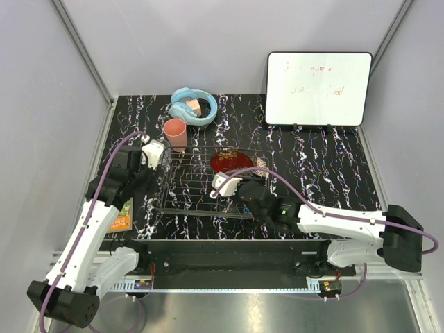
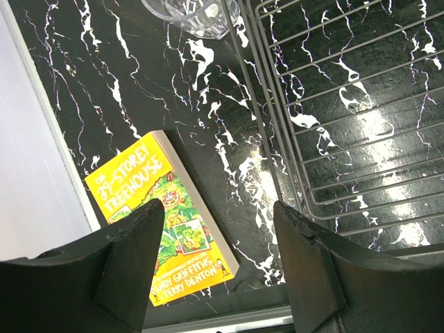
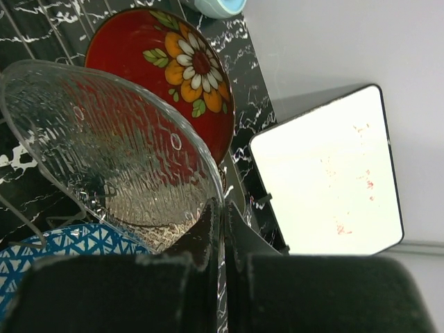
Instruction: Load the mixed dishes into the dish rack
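Right fingers [image 3: 195, 241] clamped on rim of clear glass bowl [image 3: 118, 152], bowl rising just beyond them over dish rack [image 1: 182, 182] (red lacquer dish [image 3: 166, 62] behind it), left fingers [image 2: 125, 257] spread wide, empty, orange book [image 2: 159, 208] below them on table [image 2: 139, 69].

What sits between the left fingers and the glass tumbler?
Nothing visible. From the left wrist, the open left fingers look across bare table to the tumbler. The book lies off to one side and the rim of the rack runs along the other; neither crosses the path.
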`<action>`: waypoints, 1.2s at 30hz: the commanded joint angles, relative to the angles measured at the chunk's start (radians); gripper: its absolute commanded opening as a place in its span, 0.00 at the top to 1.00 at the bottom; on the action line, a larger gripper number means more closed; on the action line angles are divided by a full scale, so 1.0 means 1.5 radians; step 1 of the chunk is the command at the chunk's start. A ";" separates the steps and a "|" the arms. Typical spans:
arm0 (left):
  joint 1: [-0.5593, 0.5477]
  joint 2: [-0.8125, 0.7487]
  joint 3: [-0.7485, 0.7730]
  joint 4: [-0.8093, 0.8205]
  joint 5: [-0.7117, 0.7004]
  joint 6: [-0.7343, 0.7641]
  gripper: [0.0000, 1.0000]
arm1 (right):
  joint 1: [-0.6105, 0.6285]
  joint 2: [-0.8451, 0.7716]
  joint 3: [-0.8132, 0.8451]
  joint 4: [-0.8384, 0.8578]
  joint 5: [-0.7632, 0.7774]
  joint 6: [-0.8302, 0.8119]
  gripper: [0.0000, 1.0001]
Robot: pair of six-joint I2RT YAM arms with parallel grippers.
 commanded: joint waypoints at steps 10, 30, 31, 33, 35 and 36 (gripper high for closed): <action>0.004 0.017 0.013 0.021 -0.010 0.005 0.32 | 0.001 0.078 0.026 -0.126 0.070 0.142 1.00; 0.003 0.062 0.031 0.020 0.005 -0.003 0.32 | 0.001 0.034 0.025 -0.173 0.216 0.315 1.00; 0.004 0.062 0.030 0.021 0.005 -0.003 0.32 | 0.001 0.035 0.026 -0.180 0.219 0.330 1.00; 0.004 0.063 0.031 0.021 0.006 -0.002 0.32 | 0.003 0.038 0.026 -0.190 0.215 0.338 1.00; 0.004 0.063 0.031 0.020 0.006 -0.001 0.32 | 0.007 0.041 0.025 -0.194 0.218 0.344 1.00; 0.004 0.063 0.032 0.020 0.006 0.000 0.32 | 0.010 0.043 0.024 -0.195 0.218 0.342 1.00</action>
